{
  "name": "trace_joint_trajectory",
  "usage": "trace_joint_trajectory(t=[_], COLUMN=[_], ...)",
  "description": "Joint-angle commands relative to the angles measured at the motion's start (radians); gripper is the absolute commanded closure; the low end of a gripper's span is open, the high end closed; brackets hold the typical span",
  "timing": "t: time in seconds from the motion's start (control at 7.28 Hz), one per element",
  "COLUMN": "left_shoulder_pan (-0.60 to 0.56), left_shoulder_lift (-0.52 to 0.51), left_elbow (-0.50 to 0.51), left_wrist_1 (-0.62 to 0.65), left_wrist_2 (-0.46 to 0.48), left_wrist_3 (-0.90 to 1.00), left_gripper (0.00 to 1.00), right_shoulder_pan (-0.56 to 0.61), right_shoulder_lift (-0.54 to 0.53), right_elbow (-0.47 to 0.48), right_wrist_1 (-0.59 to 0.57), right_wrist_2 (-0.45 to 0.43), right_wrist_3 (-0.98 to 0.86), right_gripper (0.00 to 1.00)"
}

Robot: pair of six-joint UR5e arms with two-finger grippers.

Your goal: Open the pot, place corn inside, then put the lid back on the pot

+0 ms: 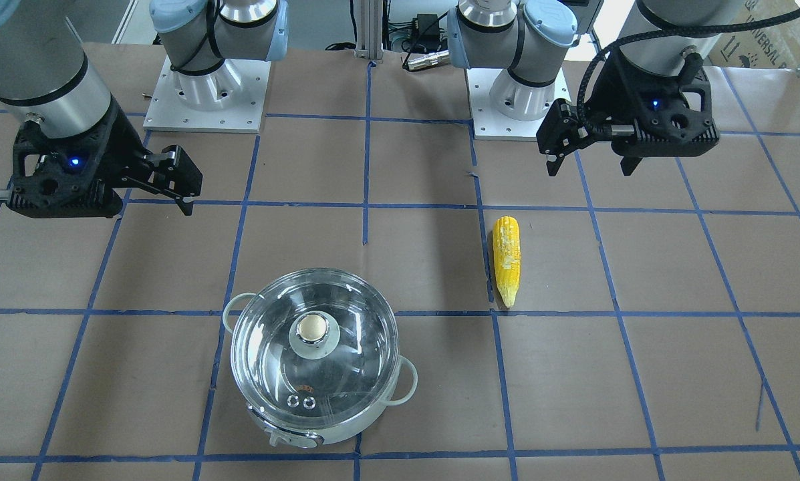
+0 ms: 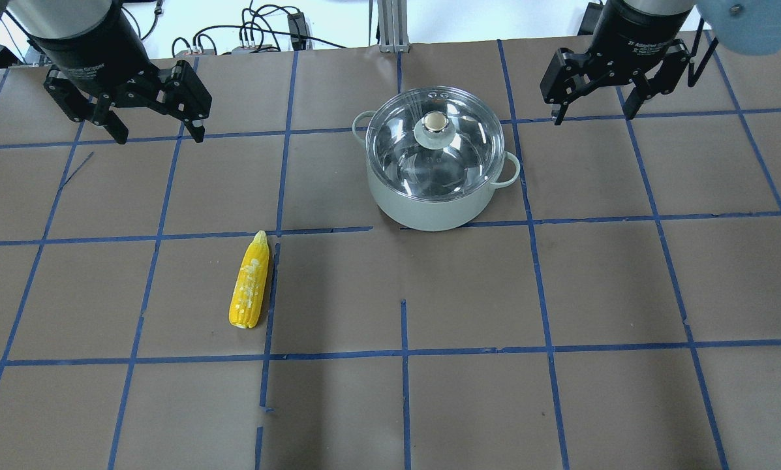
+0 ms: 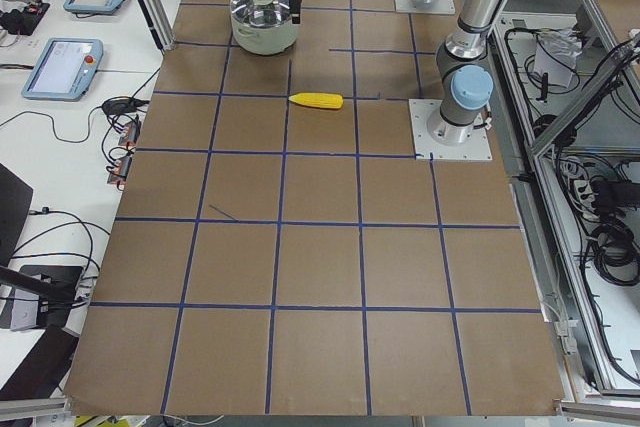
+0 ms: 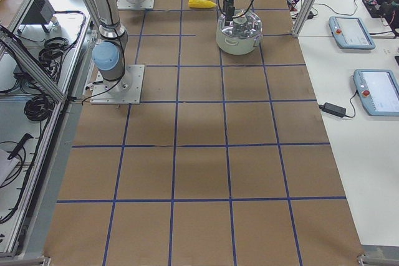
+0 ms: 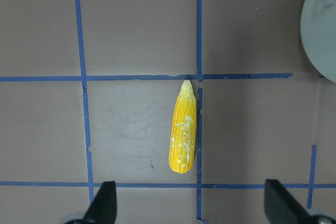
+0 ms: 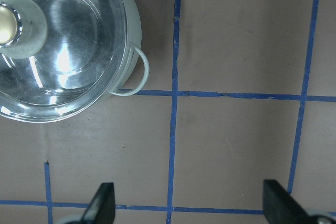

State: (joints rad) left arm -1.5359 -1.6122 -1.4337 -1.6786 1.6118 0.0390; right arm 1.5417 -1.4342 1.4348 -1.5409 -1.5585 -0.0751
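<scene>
The pot [image 2: 429, 202] stands on the table with the clear glass lid [image 2: 455, 156] seated on it, knob [image 2: 434, 122] up; it also shows in the front view [image 1: 346, 431] with the lid [image 1: 346, 361] on it. The yellow corn [image 2: 250, 281] lies flat on the table, apart from the pot; it shows in the front view [image 1: 507, 259] and the left wrist view [image 5: 184, 135]. My left gripper [image 2: 160, 134] is open and empty, high above the table, over the corn's side. My right gripper [image 2: 592, 114] is open and empty, beside the pot, above the table.
The table is covered in brown paper with a grid of blue tape lines [image 2: 403, 352]. The two arm bases [image 1: 206, 87] stand at the robot's edge. Tablets and cables [image 3: 65, 62] lie on a side bench past the table's edge.
</scene>
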Motion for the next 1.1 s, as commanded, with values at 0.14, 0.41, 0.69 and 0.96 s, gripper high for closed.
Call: trace_joint_trajectory(t=[0.14,0.41,0.69,0.96], left_shoulder_pan=[0.000,0.000,0.000,0.000], left_shoulder_lift=[0.005,0.008,0.008,0.008], left_elbow=[-0.001,-0.001,-0.001,-0.002], left_wrist_1=[-0.001,0.000,0.000,0.000], left_wrist_2=[-0.001,0.000,-0.001,-0.003], left_wrist_3=[0.002,0.009,0.010,0.010], left_gripper=[0.00,0.00,0.00,0.00], right_shoulder_pan=[0.000,0.002,0.034,0.118], right_shoulder_lift=[0.000,0.000,0.004,0.081], right_elbow=[0.000,0.000,-0.042,-0.115], right_wrist_1=[0.001,0.004,-0.010,-0.016], right_wrist_2=[0.000,0.000,0.014,0.014], right_wrist_3=[0.000,0.001,0.084,0.141], right_gripper=[0.00,0.00,0.00,0.00])
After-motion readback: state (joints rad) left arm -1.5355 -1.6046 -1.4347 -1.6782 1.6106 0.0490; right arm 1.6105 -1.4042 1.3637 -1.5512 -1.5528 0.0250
